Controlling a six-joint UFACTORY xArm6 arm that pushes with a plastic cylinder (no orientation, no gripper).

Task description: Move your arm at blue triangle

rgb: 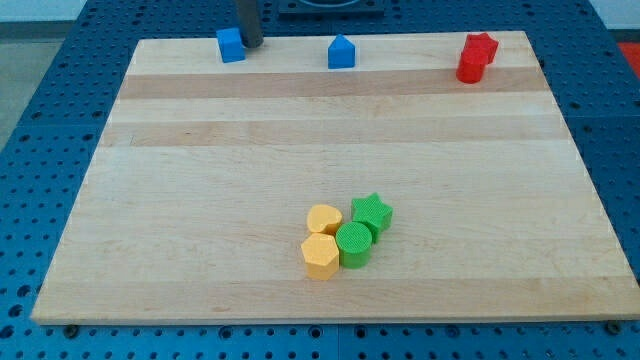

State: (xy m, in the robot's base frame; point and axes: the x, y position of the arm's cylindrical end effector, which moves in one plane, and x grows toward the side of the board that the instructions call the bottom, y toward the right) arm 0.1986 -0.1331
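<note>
The blue triangle [341,52] stands near the board's top edge, a little right of the middle; it has a pointed top. My tip [251,45] is at the view's top left, well to the left of the blue triangle. It stands right next to the right side of a blue cube [231,45]; whether it touches the cube I cannot tell. The rod goes up out of the view's top.
Red blocks [477,57] stand together at the top right; the upper one looks like a star. Low in the middle, a yellow heart [323,218], a yellow hexagon [319,256], a green star [372,211] and a green cylinder [353,245] form a cluster. The wooden board [200,200] lies on a blue pegboard.
</note>
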